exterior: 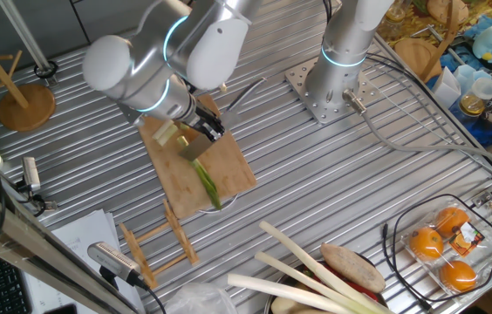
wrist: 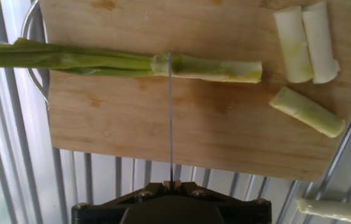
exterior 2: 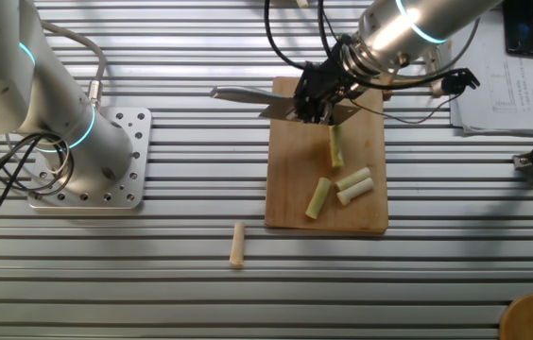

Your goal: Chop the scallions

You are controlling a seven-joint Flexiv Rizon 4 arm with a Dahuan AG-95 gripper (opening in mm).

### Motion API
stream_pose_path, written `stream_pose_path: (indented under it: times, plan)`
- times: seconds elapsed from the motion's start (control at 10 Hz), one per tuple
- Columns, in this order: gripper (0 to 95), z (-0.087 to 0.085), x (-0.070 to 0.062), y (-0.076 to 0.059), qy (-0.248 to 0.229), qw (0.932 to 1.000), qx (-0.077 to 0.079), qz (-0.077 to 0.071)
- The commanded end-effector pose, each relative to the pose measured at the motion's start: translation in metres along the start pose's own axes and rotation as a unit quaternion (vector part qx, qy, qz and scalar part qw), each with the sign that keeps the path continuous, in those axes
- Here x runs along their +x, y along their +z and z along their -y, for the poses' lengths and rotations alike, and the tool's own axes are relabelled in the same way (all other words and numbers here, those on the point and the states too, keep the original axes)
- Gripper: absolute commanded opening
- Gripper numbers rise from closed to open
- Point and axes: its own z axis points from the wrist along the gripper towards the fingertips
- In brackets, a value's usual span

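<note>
Pincer [exterior 2: 316, 97] clamped on knife [exterior 2: 248, 95], blade across scallion stalk [wrist: 119, 62] on cutting board [exterior 2: 295, 189], three cut pieces [exterior 2: 353, 185] nearby, one piece [exterior 2: 237, 245] on tabletop [exterior 2: 153, 274].

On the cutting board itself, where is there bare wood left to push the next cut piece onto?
The cutting board has bare wood on both sides of the scallion: a broad patch between it and the near edge, and a strip beyond it. The corner holding three cut pieces is crowded. The knife crosses the broad patch.
</note>
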Motion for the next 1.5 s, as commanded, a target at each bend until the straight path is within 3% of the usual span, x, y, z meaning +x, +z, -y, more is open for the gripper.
stream_pose_path:
  times: [0.1,0.6,0.7,0.9,1.0,1.1,1.2,1.4,1.5]
  plan:
    - [0.0,0.006,0.001,-0.001,-0.003,1.0000,0.003,-0.001]
    - [0.0,0.020,0.007,-0.005,-0.007,1.0000,0.000,0.005]
    - [0.0,0.025,0.016,-0.012,-0.008,0.9997,-0.008,0.020]
    - [0.0,0.032,0.031,-0.020,-0.009,0.9975,0.000,0.070]
    - [0.0,0.037,0.041,-0.023,-0.016,0.9925,0.006,0.121]
    - [0.0,0.037,0.046,-0.023,-0.016,0.9874,0.010,0.157]
    - [0.0,0.036,0.048,-0.023,-0.013,0.9833,0.014,0.181]
    - [0.0,0.035,0.049,-0.025,-0.014,0.9681,0.023,0.249]
    - [0.0,0.033,0.045,-0.029,-0.010,0.9648,0.025,0.262]
